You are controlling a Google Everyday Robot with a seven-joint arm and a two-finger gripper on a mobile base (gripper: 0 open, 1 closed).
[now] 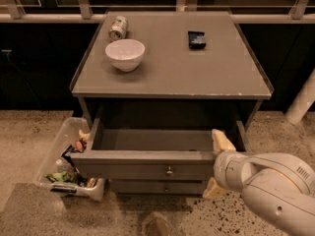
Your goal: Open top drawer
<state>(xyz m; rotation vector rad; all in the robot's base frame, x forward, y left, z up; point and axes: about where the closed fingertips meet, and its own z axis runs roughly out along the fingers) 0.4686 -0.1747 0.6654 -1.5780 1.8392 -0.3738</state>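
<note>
In the camera view, the hand (218, 164) sits low on the right, at the right end of the top drawer (138, 167). Its fingers are spread, one pale fingertip (222, 140) above the front panel's upper edge and the other below its lower edge. Whether they press on the panel I cannot tell.

The drawer stands pulled well out from under the surface (172, 68), and its box shows no contents. By that, the task looks nearly or wholly done.

The drawer is a stiff, plain box with a flat matte front. It will likely feel light and run straight on its slides, but a pull at one end could skew it. The small round knob (169, 171), left of the hand at the panel's middle, is smooth metal and little to pinch. The panel's top edge gives a surer hold.

Beyond the hand, up on the surface, stand a white bowl (125, 53), a can (118, 27) on its side and a dark packet (197, 39). Far to the hand's left, a bin (64, 141) of rubbish rests on the floor, just beside the drawer's left corner.
</note>
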